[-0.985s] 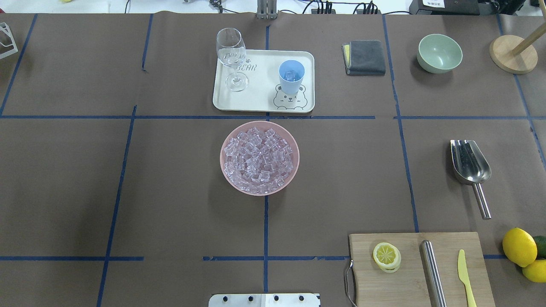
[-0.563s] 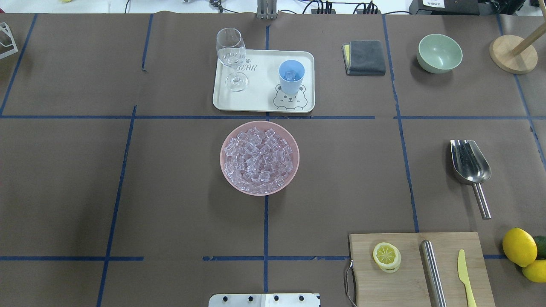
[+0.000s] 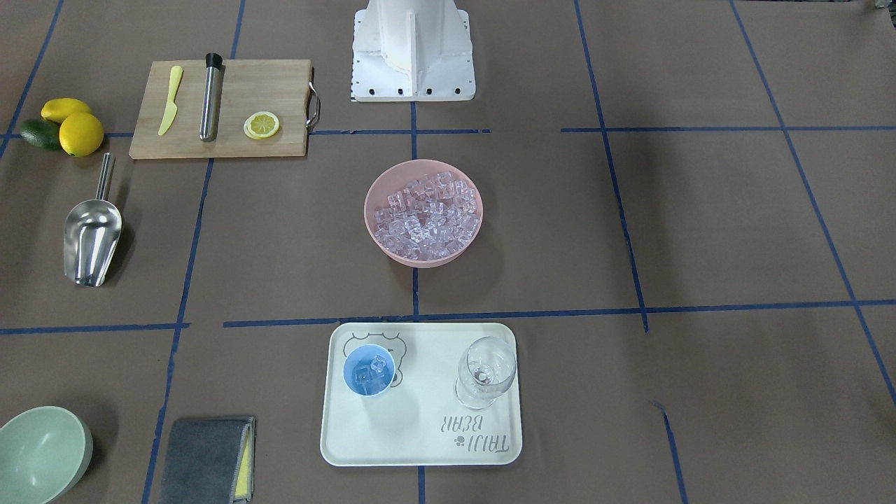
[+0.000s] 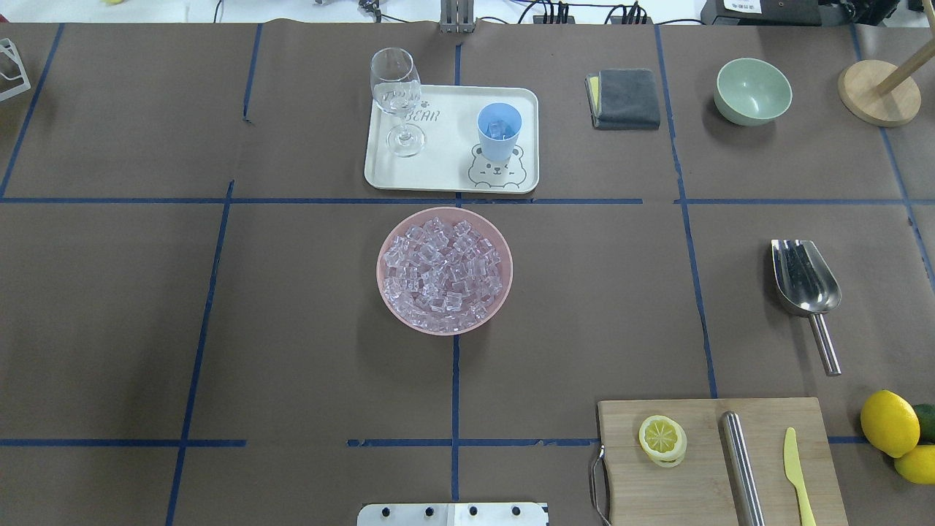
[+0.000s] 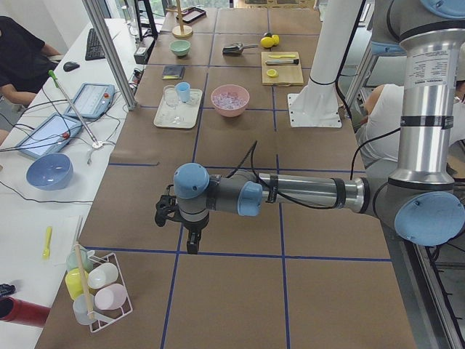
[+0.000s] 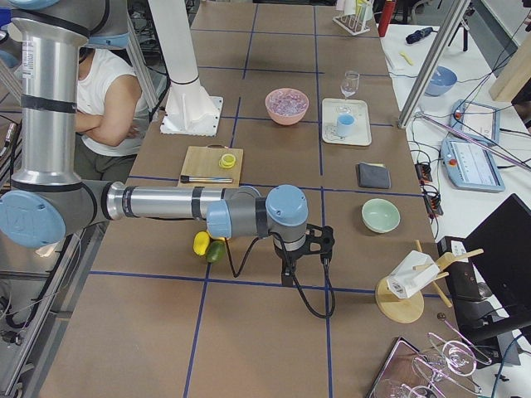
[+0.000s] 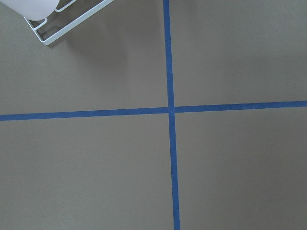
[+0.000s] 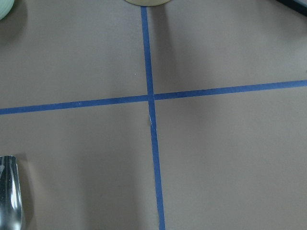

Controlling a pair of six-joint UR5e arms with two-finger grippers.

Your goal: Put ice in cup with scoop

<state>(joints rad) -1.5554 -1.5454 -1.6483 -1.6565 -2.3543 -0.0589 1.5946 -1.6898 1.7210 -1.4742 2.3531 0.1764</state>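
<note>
A robotics lab with a taped test table

Blue tape lines point(image 4: 454, 380) gridded the brown-papered table point(image 4: 109, 329), a white robot pedestal point(image 3: 413, 49) stood bolted at its edge, and a side bench point(image 5: 25, 214) alongside held tablets point(image 5: 91, 99) and a keyboard point(image 5: 95, 43) before a seated operator point(image 5: 18, 51).

I counted two bowls point(image 3: 420, 260) point(image 4: 753, 91), two lemons point(image 4: 889, 422) point(image 4: 917, 464) and one each of scoop point(image 4: 806, 277), cup point(image 4: 500, 140), glass point(image 4: 396, 80), tray point(image 4: 445, 169), board point(image 4: 701, 471), knife point(image 4: 796, 460) and cloth point(image 4: 627, 97).

The cup point(image 4: 500, 143) is light-blue, the scoop point(image 4: 806, 279) silver.
</note>
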